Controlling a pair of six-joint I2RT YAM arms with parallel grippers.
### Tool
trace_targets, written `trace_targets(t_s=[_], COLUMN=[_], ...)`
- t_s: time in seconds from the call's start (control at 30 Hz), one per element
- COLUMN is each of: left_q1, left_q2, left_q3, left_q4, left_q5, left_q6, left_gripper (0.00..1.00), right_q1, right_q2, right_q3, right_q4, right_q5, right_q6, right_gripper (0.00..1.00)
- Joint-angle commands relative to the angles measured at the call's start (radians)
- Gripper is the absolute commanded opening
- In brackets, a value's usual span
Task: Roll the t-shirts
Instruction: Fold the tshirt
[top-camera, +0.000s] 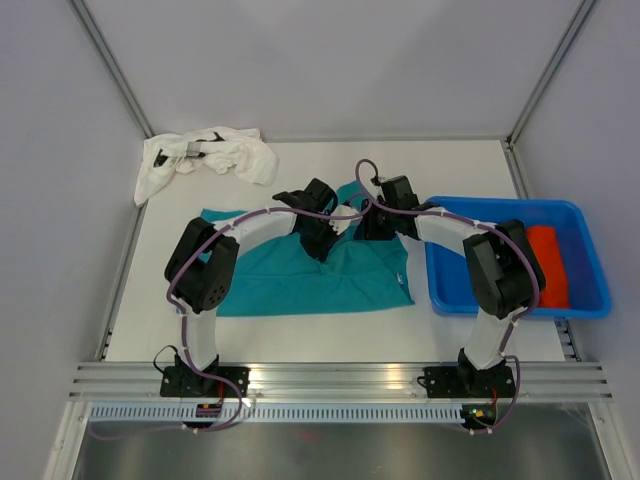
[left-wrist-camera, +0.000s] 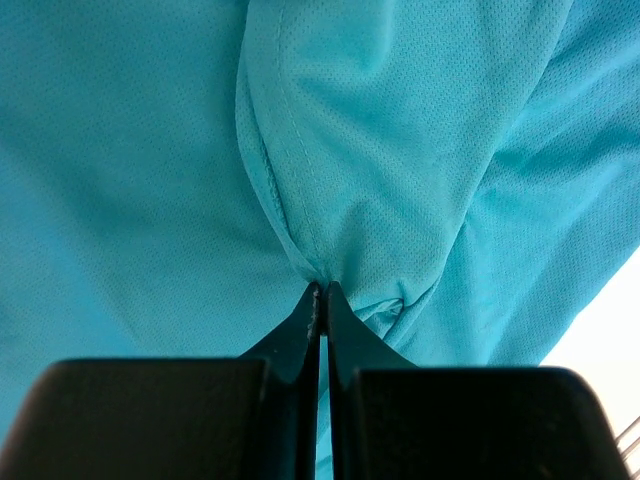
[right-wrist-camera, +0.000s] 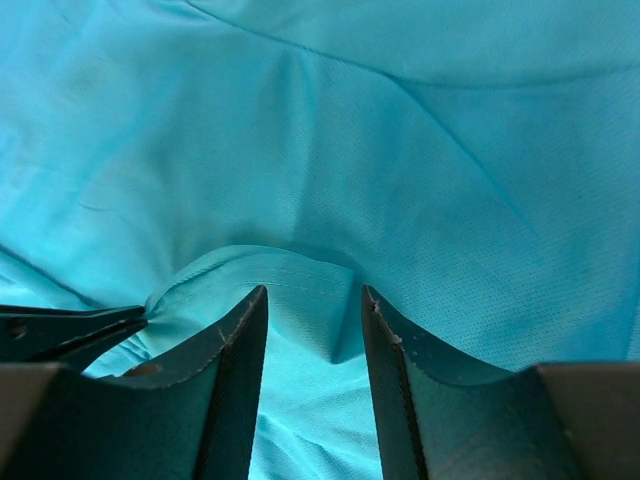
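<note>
Teal shirt (top-camera: 290, 285) lies spread on the table (top-camera: 330, 165). Near its middle, left gripper (left-wrist-camera: 322, 292) pinches a fold tight, and right gripper (right-wrist-camera: 313, 300) sits beside it, jaws apart, straddling a raised hem.

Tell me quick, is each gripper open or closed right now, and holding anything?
Left gripper: closed, pinching the teal shirt.
Right gripper: open, with a fold of the shirt between its jaws, not clamped.
</note>
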Motion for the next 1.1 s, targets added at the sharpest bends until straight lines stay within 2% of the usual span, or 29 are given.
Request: trace_targets(t_s=[0.0, 0.23, 0.27, 0.3, 0.33, 0.4, 0.53, 0.63, 0.87, 1.07], left_q1=[-0.002, -0.002, -0.002, -0.002, -0.002, -0.002, -0.002, -0.002, -0.001, -0.001], left_q2=[-0.015, -0.019, -0.019, -0.019, -0.025, -0.032, -0.052, -0.061, -0.115, -0.094], left_q3=[-0.022, -0.028, -0.027, -0.027, -0.024, -0.024, -0.030, -0.044, -0.090, -0.087], left_q4=[0.043, 0.056, 0.056, 0.058, 0.060, 0.061, 0.069, 0.076, 0.138, 0.161], left_q5=[0.040, 0.040, 0.042, 0.039, 0.039, 0.031, 0.025, 0.011, -0.066, -0.084], left_q6=[0.003, 0.006, 0.006, 0.006, 0.006, 0.007, 0.009, 0.007, 0.011, 0.007], left_gripper=[0.02, 0.02, 0.02, 0.02, 0.02, 0.02, 0.02, 0.02, 0.02, 0.02], right_q1=[-0.005, -0.006, -0.006, -0.006, -0.006, -0.006, -0.006, -0.006, -0.006, -0.006], right_q2=[0.034, 0.071, 0.073, 0.076, 0.071, 0.057, 0.001, -0.019, -0.130, -0.116], right_q3=[-0.026, -0.024, -0.024, -0.023, -0.024, -0.035, -0.073, -0.099, -0.237, -0.250], right_q4=[0.025, 0.060, 0.068, 0.072, 0.076, 0.098, 0.164, 0.169, 0.371, 0.445], right_q5=[-0.017, -0.039, -0.045, -0.051, -0.051, -0.060, -0.073, -0.063, -0.034, -0.040], right_q6=[0.046, 0.070, 0.069, 0.069, 0.066, 0.049, 0.001, -0.043, -0.089, -0.103], right_gripper=[0.48, 0.47, 0.42, 0.29, 0.24, 0.15, 0.04, 0.01, 0.00, 0.00])
